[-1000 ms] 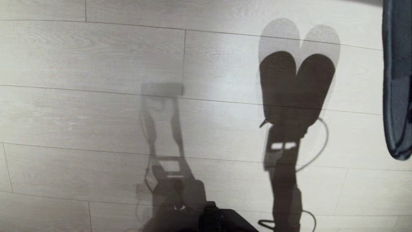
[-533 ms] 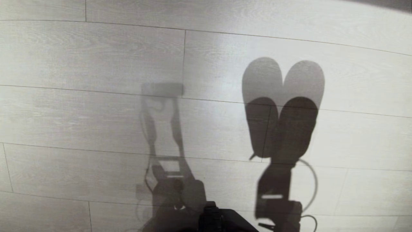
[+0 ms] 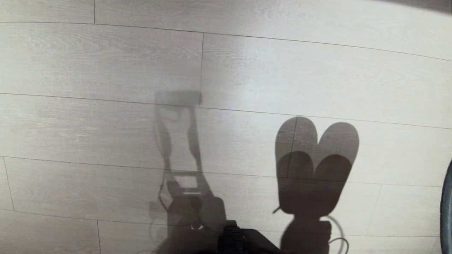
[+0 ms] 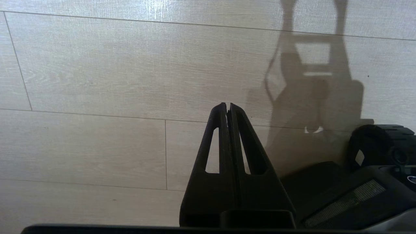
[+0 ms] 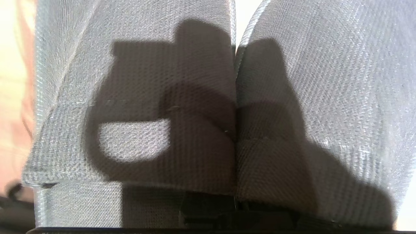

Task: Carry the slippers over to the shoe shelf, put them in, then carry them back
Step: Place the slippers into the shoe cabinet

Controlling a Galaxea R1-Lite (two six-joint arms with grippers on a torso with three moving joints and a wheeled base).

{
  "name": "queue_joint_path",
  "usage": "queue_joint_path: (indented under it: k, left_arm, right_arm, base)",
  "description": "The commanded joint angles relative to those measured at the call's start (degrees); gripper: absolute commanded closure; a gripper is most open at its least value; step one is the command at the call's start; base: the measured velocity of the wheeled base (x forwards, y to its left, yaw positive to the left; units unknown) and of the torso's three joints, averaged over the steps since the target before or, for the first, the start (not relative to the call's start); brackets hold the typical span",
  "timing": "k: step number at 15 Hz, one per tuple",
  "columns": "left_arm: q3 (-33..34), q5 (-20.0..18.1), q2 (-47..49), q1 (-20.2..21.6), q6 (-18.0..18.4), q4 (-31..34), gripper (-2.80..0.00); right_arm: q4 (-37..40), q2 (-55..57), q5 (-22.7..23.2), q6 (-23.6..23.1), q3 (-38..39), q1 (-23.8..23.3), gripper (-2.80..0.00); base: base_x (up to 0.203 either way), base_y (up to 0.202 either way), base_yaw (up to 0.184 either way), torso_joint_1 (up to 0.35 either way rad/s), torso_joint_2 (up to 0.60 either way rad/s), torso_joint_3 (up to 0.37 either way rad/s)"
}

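Observation:
The slippers fill the right wrist view as two grey ribbed pieces side by side, one (image 5: 136,97) and the other (image 5: 325,97), touching along a middle seam. My right gripper is shut on the slippers, and the fabric hides its fingers. In the head view only their heart-shaped shadow (image 3: 316,165) lies on the floor, and a dark curved sliver (image 3: 447,208) shows at the right edge. My left gripper (image 4: 228,106) hangs parked over the floor, shut with nothing in it. The shoe shelf is out of view.
Pale wood-plank floor (image 3: 106,70) spreads under everything. My own dark base (image 3: 235,240) sits at the lower edge of the head view, with the shadow of my body (image 3: 180,148) in front of it. Part of the base (image 4: 373,182) also shows beside the left gripper.
The slippers' shadow has slid down the floor toward my base. The slipper seen at the upper right edge has gone; only a sliver shows lower right. The left arm stayed still.

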Motion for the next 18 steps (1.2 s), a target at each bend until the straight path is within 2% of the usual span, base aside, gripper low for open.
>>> queue_joint_path:
  k: [1, 4, 6, 7, 9, 12, 18]
  left_arm:
    - [0.0, 0.1, 0.0, 0.0, -0.1, 0.0, 0.0]
    - [0.0, 0.0, 0.0, 0.0, -0.1, 0.0, 0.0]
    - [0.0, 0.1, 0.0, 0.0, -0.1, 0.0, 0.0]
    - [0.0, 0.1, 0.0, 0.0, -0.1, 0.0, 0.0]
    - [0.0, 0.0, 0.0, 0.0, -0.1, 0.0, 0.0]
    - [0.0, 0.0, 0.0, 0.0, -0.1, 0.0, 0.0]
    - [0.1, 0.0, 0.0, 0.0, -0.4, 0.0, 0.0]
  right_arm:
    - [0.3, -3.8, -0.3, -0.4, 3.0, 0.7, 0.0]
    - [4.7, -9.4, -1.3, -0.7, 5.3, 1.1, 0.0]
    - [11.4, -13.3, -3.9, -0.8, 5.6, 1.1, 0.0]
    - [12.2, -13.2, -5.8, -0.8, 5.5, 1.1, 0.0]
    - [11.9, -13.2, -6.1, -0.9, 5.9, 1.1, 0.0]
    - [13.7, -13.1, -9.9, -4.1, 8.5, 1.2, 0.0]
    - [14.1, -13.1, -10.1, -3.8, 8.6, 1.2, 0.0]
  base:
    - [0.0, 0.0, 0.0, 0.0, 0.0, 0.0]
    - [0.0, 0.0, 0.0, 0.0, 0.0, 0.0]
    - [0.0, 0.0, 0.0, 0.0, 0.0, 0.0]
    - [0.0, 0.0, 0.0, 0.0, 0.0, 0.0]
    - [0.0, 0.0, 0.0, 0.0, 0.0, 0.0]
    - [0.0, 0.0, 0.0, 0.0, 0.0, 0.0]
    - [0.0, 0.0, 0.0, 0.0, 0.0, 0.012]
